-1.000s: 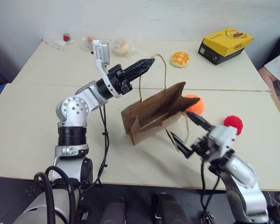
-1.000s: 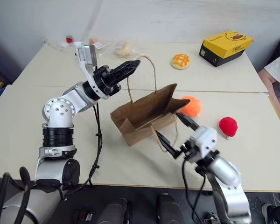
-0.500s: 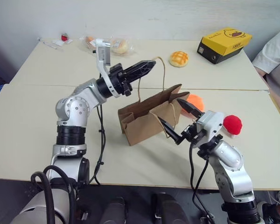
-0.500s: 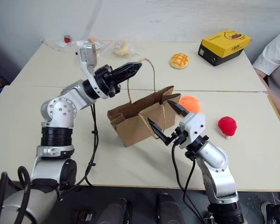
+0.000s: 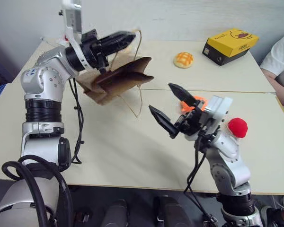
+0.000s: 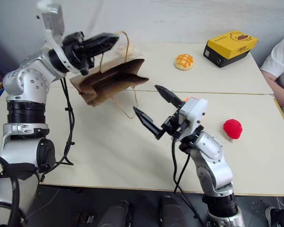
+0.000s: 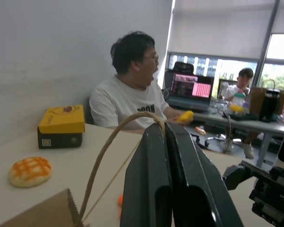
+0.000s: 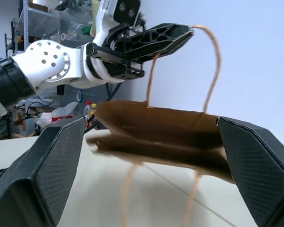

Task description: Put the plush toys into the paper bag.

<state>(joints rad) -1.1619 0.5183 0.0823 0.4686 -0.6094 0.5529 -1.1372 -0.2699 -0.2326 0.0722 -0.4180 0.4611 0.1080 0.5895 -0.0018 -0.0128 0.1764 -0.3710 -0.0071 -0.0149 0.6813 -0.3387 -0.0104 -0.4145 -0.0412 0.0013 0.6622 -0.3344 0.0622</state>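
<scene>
I am hoisting the paper bag (image 5: 114, 79) by one handle with left gripper (image 5: 117, 39) fingers clamped, right gripper (image 5: 166, 108) fingers apart, next needing to set it upright near the plush toys (image 5: 237, 127)

Two pale beige rectangular tabletops (image 5: 132, 156) butt together below a plain off-white wall (image 5: 180, 14). In the left wrist view, bright windows with grey roller blinds (image 7: 227, 28) light a long office desk (image 7: 246, 124) carrying a glowing computer monitor (image 7: 189, 86).

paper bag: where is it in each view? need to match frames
Left eye: paper bag, upper left, hanging by its handle from the shut left tool.
Right eye: upper left.
Left wrist: corner at the lower left.
Right wrist: centre.
Shared landmark: the left tool.
</scene>
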